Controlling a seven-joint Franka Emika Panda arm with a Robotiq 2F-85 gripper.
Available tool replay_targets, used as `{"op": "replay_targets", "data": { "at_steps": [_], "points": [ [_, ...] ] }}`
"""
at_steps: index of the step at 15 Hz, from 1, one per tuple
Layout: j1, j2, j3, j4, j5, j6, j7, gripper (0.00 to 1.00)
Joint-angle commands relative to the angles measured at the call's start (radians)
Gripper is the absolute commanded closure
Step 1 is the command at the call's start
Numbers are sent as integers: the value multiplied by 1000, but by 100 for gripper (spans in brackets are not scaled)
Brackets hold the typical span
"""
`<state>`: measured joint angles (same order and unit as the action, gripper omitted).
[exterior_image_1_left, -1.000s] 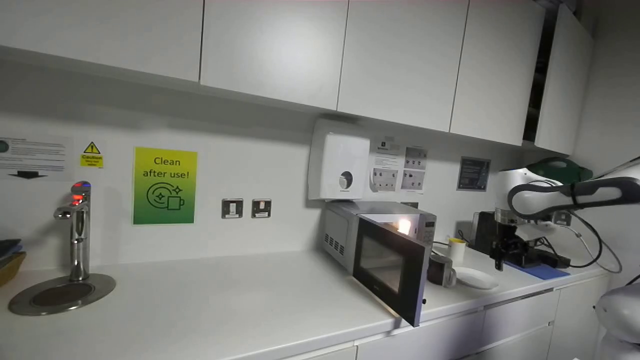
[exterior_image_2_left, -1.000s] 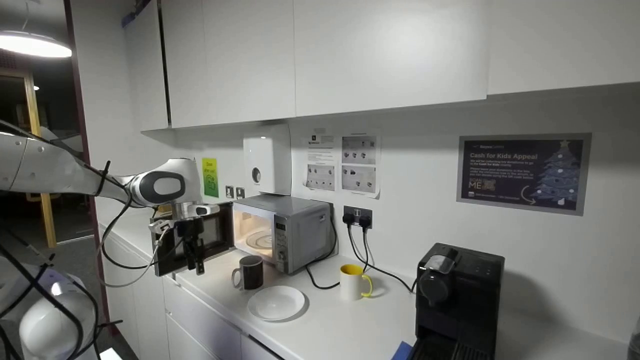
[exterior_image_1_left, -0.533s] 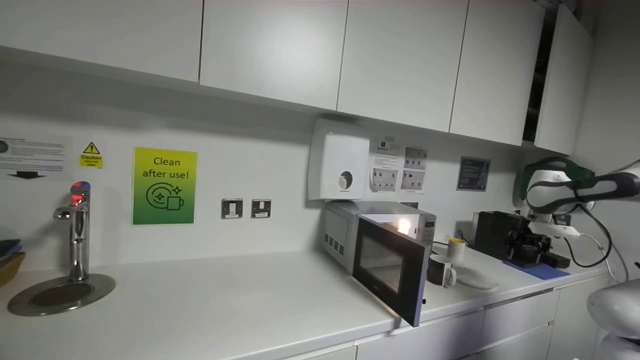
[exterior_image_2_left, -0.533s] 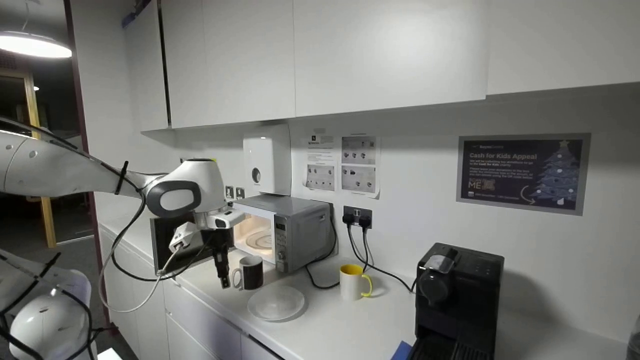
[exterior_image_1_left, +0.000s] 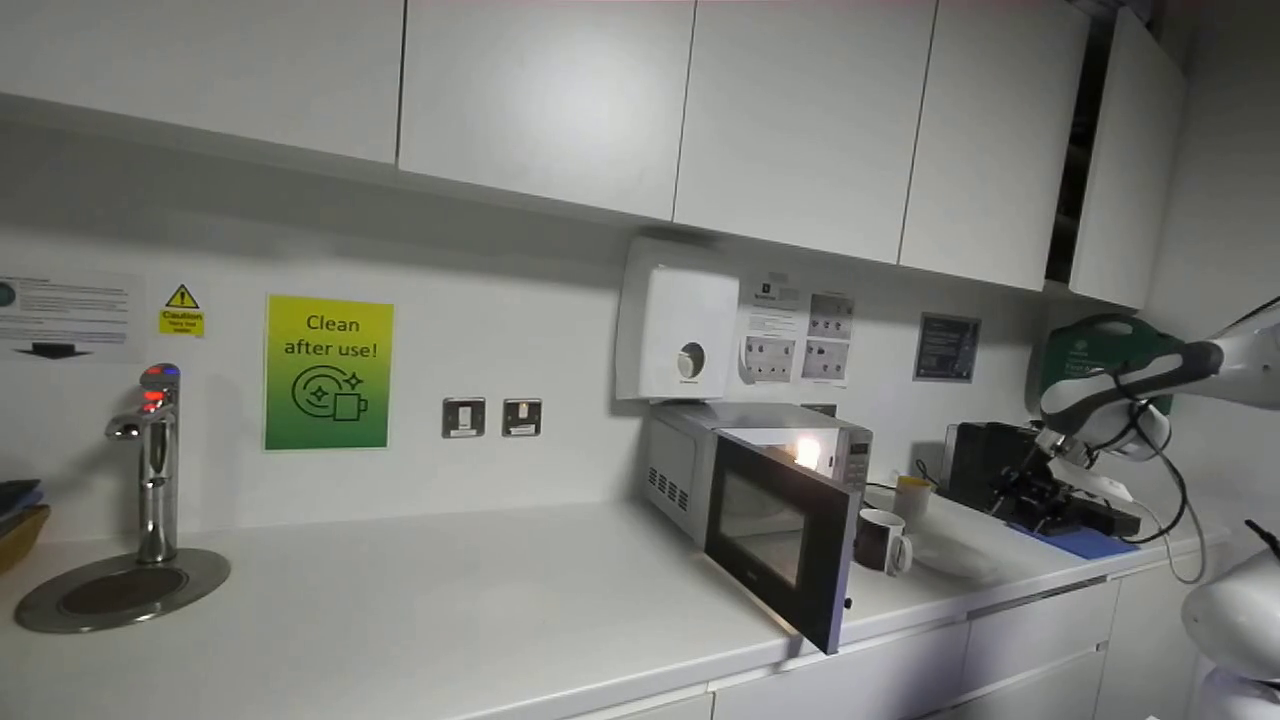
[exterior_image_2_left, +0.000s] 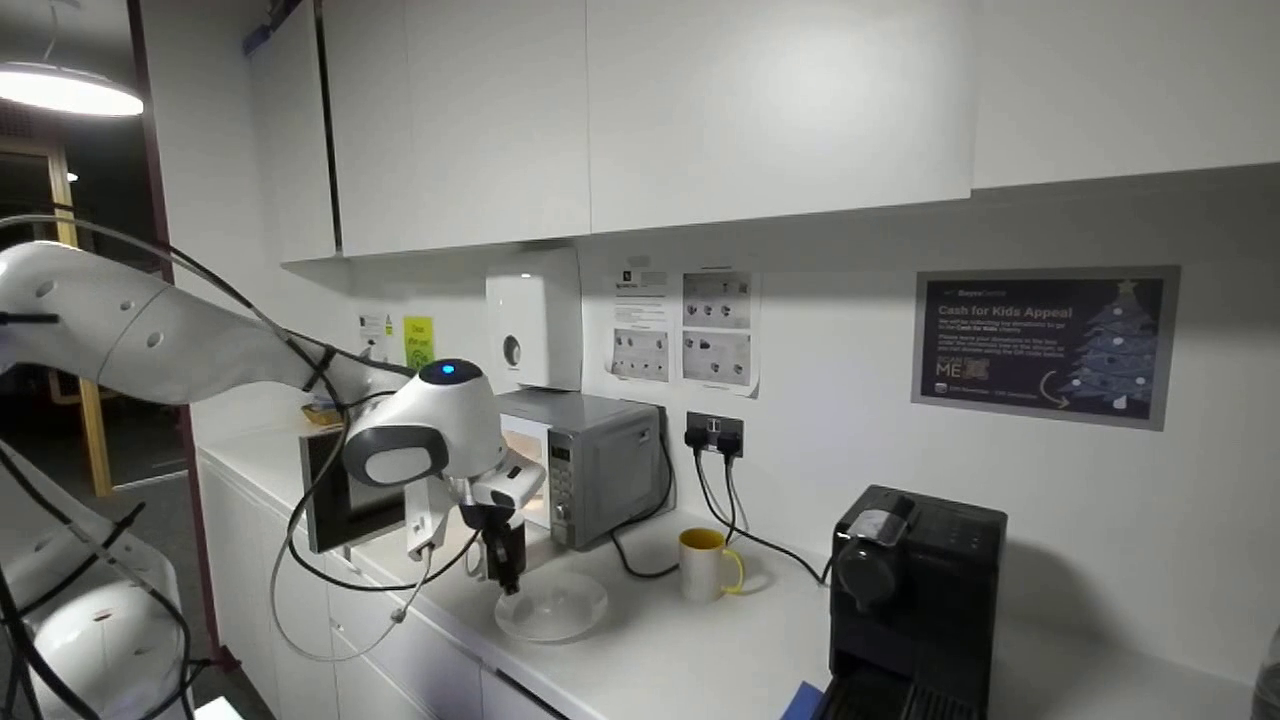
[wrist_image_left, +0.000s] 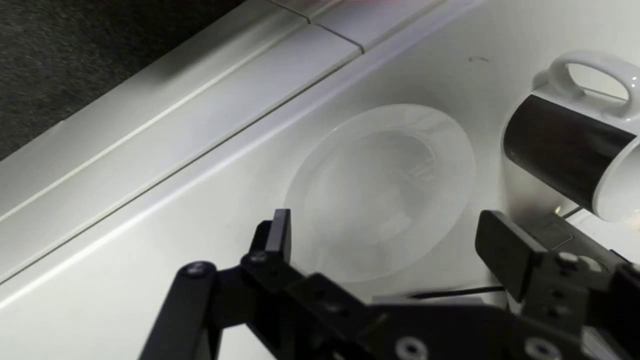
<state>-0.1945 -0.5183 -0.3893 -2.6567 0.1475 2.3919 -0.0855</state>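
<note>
- the gripper (wrist_image_left: 387, 227) hangs above the counter (exterior_image_2_left: 680, 660), its 2 jaws wide apart;
- the white plate (wrist_image_left: 375, 180) lies flat on the counter, below the gripper; in an exterior view the gripper overlaps its left rim; whether they touch I cannot tell;
- the dark-and-white mug (exterior_image_1_left: 880, 542) stands upright near the plate, to its left in an exterior view;
- the yellow-handled mug (exterior_image_2_left: 703, 575) stands to the right, near the plate;
- the microwave (exterior_image_2_left: 610, 470) stands at the far side, inside lit, door (exterior_image_1_left: 772, 530) swung out;
- the coffee machine (exterior_image_2_left: 920, 600) stands at right, well apart.
</note>
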Motion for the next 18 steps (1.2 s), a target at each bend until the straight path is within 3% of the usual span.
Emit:
{"op": "replay_targets", "data": {
  "at_steps": [1, 2, 4, 14, 18],
  "points": [
    [97, 132, -90, 103, 198, -76, -168, 0],
    [25, 71, -17, 33, 128, -19, -101, 0],
    [48, 120, -37, 67, 182, -46, -146, 0],
    [54, 138, -41, 84, 190, -50, -149, 0],
    [62, 189, -69, 108, 240, 14, -185, 0]
  ]
}}
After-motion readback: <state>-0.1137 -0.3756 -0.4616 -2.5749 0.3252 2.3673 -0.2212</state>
